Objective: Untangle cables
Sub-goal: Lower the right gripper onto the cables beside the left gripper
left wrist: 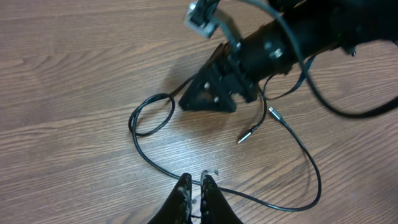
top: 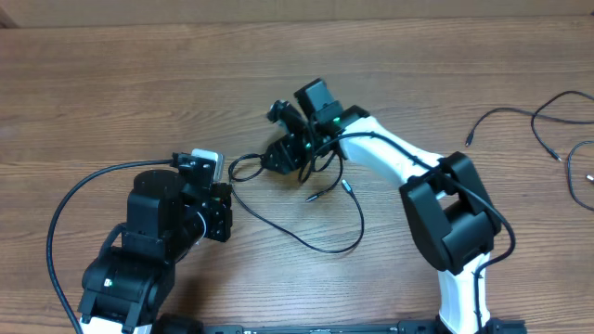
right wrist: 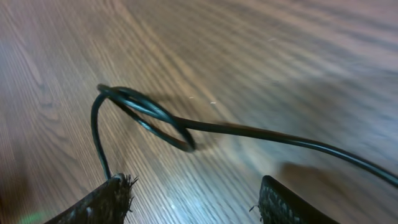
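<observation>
**Cable status: left shut but empty, right open**

Got left gripper fully closed, tips in the air in front of the tangled cable where it crosses the table, low in the left wrist view. Seeing right gripper with fingers wide apart and nothing clamped. Seeing one strand against the finger on that view's left, the rest lying ahead of the gap. Tracing the cable: small loop between the two grippers, just beside the right one, then a long sweep toward the arm bases and back up. Spotted two silvery plug ends close together, near the right gripper. Also seeing loose strands well apart, by the table's right edge.
</observation>
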Available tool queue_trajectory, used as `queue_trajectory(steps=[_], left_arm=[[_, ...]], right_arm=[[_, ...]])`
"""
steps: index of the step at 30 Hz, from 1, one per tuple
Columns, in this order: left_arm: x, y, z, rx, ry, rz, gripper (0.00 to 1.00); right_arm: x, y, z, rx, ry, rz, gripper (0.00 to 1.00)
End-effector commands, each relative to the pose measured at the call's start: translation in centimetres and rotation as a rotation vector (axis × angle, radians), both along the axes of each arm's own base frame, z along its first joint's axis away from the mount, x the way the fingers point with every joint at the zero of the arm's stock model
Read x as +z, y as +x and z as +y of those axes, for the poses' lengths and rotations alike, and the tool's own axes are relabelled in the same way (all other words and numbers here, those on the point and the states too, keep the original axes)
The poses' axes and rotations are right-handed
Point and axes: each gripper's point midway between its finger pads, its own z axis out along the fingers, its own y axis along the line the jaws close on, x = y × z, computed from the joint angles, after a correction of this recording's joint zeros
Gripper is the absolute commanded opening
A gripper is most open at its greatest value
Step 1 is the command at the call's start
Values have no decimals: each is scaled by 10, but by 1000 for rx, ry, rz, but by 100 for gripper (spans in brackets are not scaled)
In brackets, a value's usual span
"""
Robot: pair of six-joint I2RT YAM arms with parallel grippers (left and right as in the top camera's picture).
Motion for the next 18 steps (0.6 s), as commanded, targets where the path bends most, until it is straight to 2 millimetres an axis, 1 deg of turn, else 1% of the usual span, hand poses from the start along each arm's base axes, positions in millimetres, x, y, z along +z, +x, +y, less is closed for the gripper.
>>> queue_trajectory(steps=[1,4,5,7,10,11,12,13,14,15,16,18], left_arm=[[-3,-1,0,31,-38,22,6],[-1,-1,-3,17,-55,17,6],[0,-1,-6,6,-65,18,6],[0,-3,-9,-8,-76,23,7],[1,-4,-12,-25,-90,27,7],[1,-5,-13,-30,-94,28,6],[1,-5,-14,-35,-98,29,6],[1,-5,-14,-36,-99,30,7],[1,-5,-14,-36,-99,30,6],[1,-6,-14,-37,-99,30,7],[1,-6,-14,-37,-99,30,6],[1,-6,-14,-37,-99,30,7]], right_arm=[[-4,-11,14,35,13,7,65],[-11,-16,23,55,16,4,64],[-13,-16,25,58,17,2,62],[-14,-17,30,67,24,-9,56],[-17,-15,34,72,34,-23,53],[-18,-14,35,72,36,-26,50],[-22,-13,35,72,36,-26,43],[-26,-12,36,72,37,-27,41],[-29,-12,37,72,36,-25,41],[-33,-11,37,72,35,-24,49],[-38,-11,37,72,33,-20,55],[-44,-11,37,72,30,-17,55]])
